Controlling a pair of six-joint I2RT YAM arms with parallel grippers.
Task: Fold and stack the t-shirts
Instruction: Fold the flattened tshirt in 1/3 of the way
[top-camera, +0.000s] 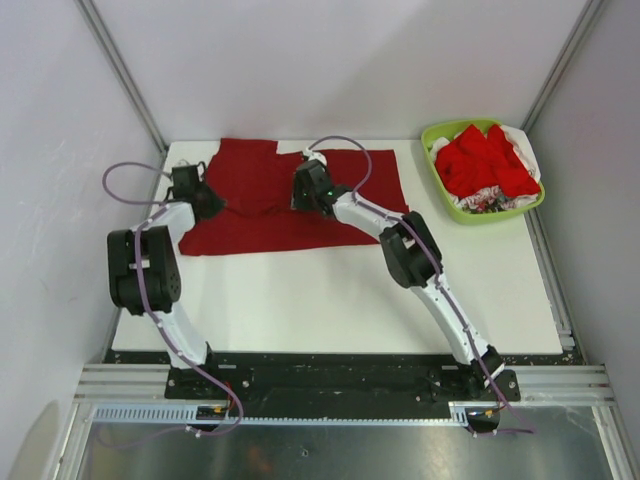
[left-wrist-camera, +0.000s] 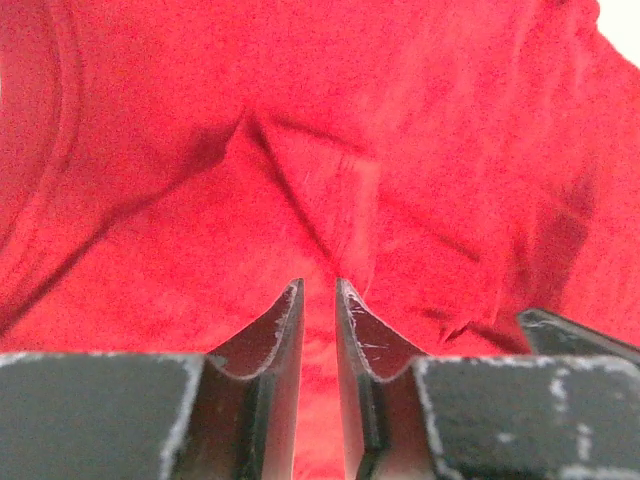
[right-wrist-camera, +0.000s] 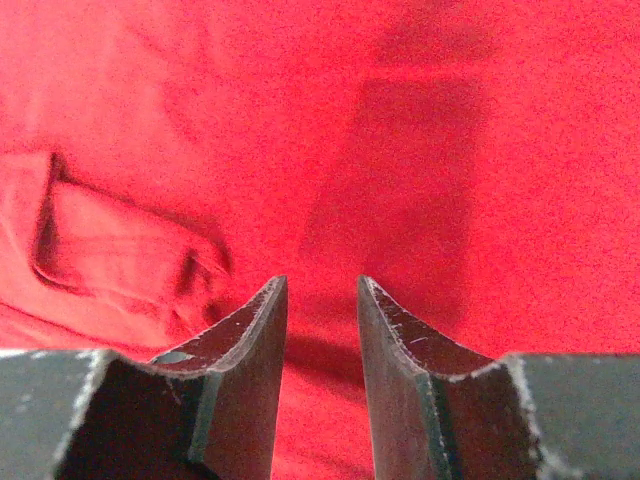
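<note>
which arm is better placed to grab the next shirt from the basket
Right, probably. The basket sits at the table's far right corner, on the right gripper's side. The left gripper is at the spread shirt's left edge, farther off. Both are mostly closed over that shirt.

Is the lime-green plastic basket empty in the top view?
No, the lime-green plastic basket holds bright red shirts and some white cloth.
</note>
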